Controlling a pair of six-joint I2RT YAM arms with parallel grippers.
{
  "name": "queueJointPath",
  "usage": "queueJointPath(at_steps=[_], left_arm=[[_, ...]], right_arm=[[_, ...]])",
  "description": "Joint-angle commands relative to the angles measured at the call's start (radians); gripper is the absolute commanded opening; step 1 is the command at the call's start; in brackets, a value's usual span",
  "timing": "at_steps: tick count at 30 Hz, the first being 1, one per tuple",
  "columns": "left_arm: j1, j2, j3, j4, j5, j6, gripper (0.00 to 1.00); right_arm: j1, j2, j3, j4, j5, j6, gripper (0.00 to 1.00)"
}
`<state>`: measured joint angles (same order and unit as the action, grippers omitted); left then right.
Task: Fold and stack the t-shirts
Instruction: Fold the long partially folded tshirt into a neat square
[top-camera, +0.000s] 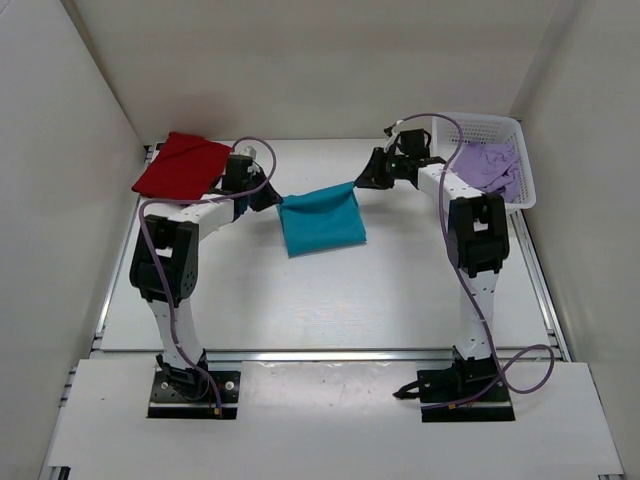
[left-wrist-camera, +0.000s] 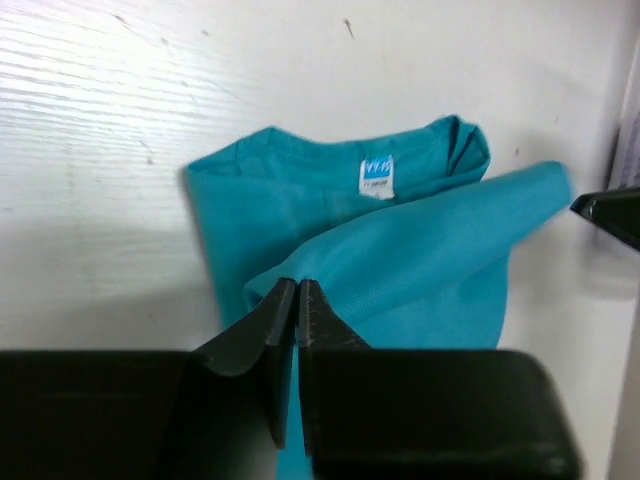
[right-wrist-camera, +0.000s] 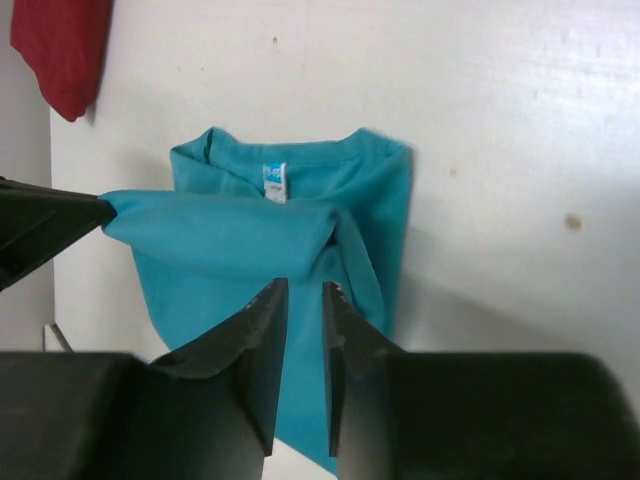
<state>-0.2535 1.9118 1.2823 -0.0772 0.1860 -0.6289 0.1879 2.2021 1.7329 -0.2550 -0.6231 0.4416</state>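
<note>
Top external: three shirts in all. One deep red soft cloth t-shirt (top-camera: 180, 165) lies folded far left on the white surface (top-camera: 330, 300). One teal blue cloth t-shirt (top-camera: 322, 222) hangs mid-fold at the centre between left gripper (top-camera: 272, 197) and right gripper (top-camera: 362, 182). One pale lilac cloth t-shirt (top-camera: 490, 165) lies crumpled in the single white plastic mesh basket (top-camera: 527, 170). Nothing is stacked yet.

Left wrist: the left gripper (left-wrist-camera: 297, 283) has its jaws pinched on teal cloth.

Right wrist: the right gripper (right-wrist-camera: 305, 285) has its jaws slightly apart with teal cloth between them. They do not grip it.

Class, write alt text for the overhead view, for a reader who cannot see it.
The left gripper holds one edge of a teal t-shirt stretched toward the slightly open right gripper above a white table. A red t-shirt lies folded at back left; a lilac t-shirt sits crumpled in a white basket at back right.
</note>
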Motion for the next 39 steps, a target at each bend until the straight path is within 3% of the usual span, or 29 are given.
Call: queueJointPath(at_steps=[1,2,3,5,7,9,11,12,14,17,22,25,32,35,38,39], left_arm=[[0.052,-0.011,0.037,0.091,-0.025,-0.017,0.2],[0.066,-0.02,0.026,0.105,-0.022,-0.031,0.35],[0.074,-0.026,0.034,0.106,-0.002,-0.026,0.43],[0.117,-0.042,0.029,0.097,0.026,-0.029,0.54],[0.122,-0.091,-0.036,0.143,0.041,-0.045,0.51],[0.102,-0.157,-0.119,0.178,0.035,-0.048,0.35],[0.041,-0.198,-0.187,0.233,0.038,-0.058,0.31],[0.022,-0.204,-0.207,0.256,0.035,-0.074,0.31],[-0.054,-0.191,-0.232,0.29,0.026,-0.083,0.31],[-0.085,-0.123,-0.235,0.33,0.044,-0.106,0.29],[-0.033,-0.017,-0.261,0.362,0.021,-0.112,0.27],[0.022,0.024,-0.311,0.459,0.102,-0.176,0.27],[0.069,-0.026,-0.382,0.505,0.085,-0.184,0.33],[0.086,-0.069,-0.431,0.554,0.125,-0.225,0.47],[0.082,-0.157,-0.488,0.568,0.099,-0.203,0.65],[0.082,-0.19,-0.492,0.527,0.066,-0.172,0.85]], right_arm=[[0.001,0.034,0.117,0.048,-0.036,0.032,0.21],[0.013,0.034,0.128,0.033,-0.023,0.025,0.26],[0.016,0.022,0.131,0.031,0.003,0.019,0.35],[0.022,-0.028,0.096,0.052,0.008,0.015,0.4],[0.013,-0.091,-0.01,0.101,0.02,0.019,0.4],[0.013,-0.191,-0.129,0.173,0.016,0.026,0.28],[0.024,-0.232,-0.243,0.249,0.002,0.052,0.03],[0.024,-0.229,-0.257,0.27,0.002,0.054,0.0],[0.057,-0.226,-0.276,0.264,0.003,0.034,0.0],[0.103,-0.208,-0.309,0.269,-0.006,0.034,0.0],[0.11,-0.101,-0.265,0.284,0.02,0.017,0.0],[0.097,0.004,-0.184,0.194,0.002,-0.006,0.0],[0.104,-0.007,-0.271,0.269,-0.013,0.022,0.0],[0.113,-0.036,-0.269,0.266,-0.01,0.006,0.0],[0.117,-0.08,-0.253,0.257,-0.003,0.014,0.08],[0.117,-0.096,-0.251,0.26,-0.006,0.016,0.14]])
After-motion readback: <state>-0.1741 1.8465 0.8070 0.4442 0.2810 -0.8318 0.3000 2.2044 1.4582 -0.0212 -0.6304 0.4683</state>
